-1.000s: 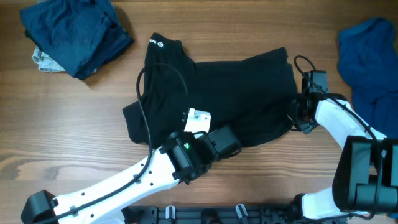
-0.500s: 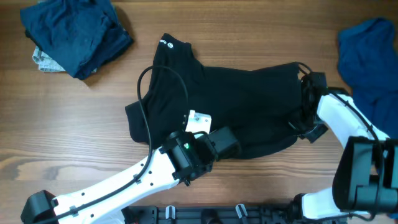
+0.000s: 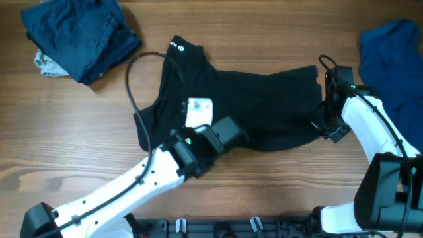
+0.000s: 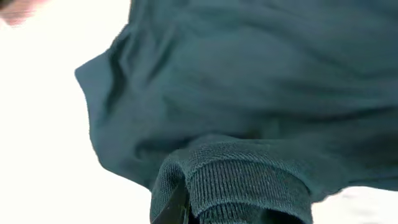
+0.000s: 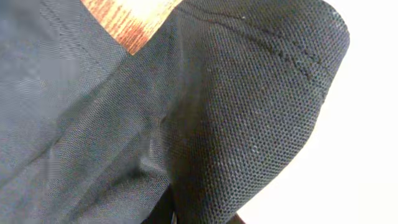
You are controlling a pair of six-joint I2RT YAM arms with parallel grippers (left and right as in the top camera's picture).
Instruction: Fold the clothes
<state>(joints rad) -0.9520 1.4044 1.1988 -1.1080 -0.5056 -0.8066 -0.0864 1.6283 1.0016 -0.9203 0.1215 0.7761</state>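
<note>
The black garment lies across the middle of the table, its small white label at the far left tip. My left gripper is shut on its near hem; the left wrist view shows ribbed fabric bunched over the jaws. My right gripper is shut on the garment's right edge; the right wrist view shows mesh fabric draped over the jaws. A royal blue garment lies at the right, a dark navy pile at the far left.
A pale patterned cloth peeks from under the navy pile. The left arm's black cable loops above the table to the left of the black garment. Bare wood lies in front of the garment.
The left gripper has pulled the near hem away and leftward. The right gripper is still at the right edge. The garment's near hem has shifted slightly toward the far side.
</note>
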